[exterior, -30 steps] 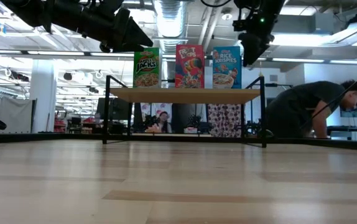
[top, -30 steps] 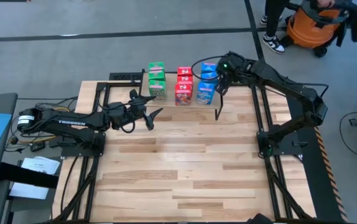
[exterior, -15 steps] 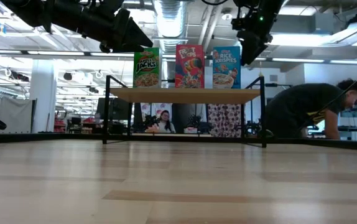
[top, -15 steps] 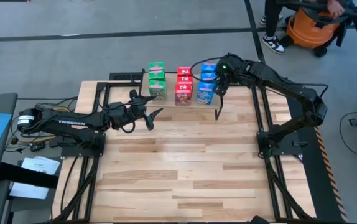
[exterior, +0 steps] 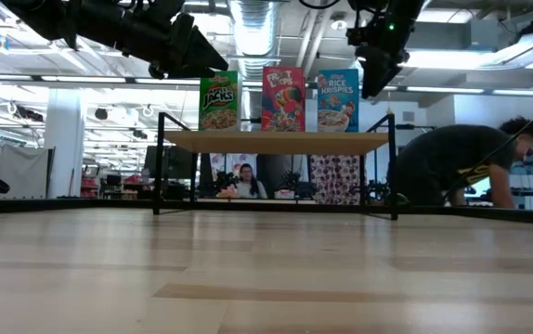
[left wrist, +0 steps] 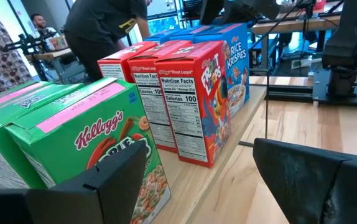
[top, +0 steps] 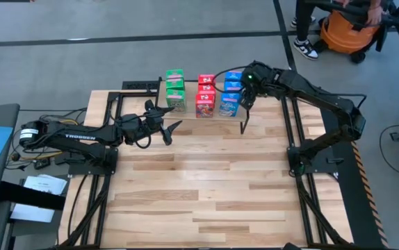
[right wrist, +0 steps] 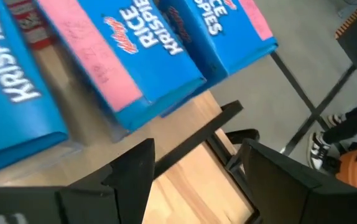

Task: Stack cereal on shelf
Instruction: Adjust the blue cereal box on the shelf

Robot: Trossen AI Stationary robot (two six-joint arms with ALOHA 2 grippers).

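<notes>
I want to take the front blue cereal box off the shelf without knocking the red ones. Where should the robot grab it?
Probably from above, pinching the front blue box across its thin front and back faces near the top. It stands upright on the shelf, close beside the red boxes, so its sides look hard to reach. The open right end effector hovers nearest.

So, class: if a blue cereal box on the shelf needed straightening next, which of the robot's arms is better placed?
Probably the right: its open right gripper hangs just beside the blue boxes on the shelf. The left gripper, also open, sits nearer the green boxes.
</notes>
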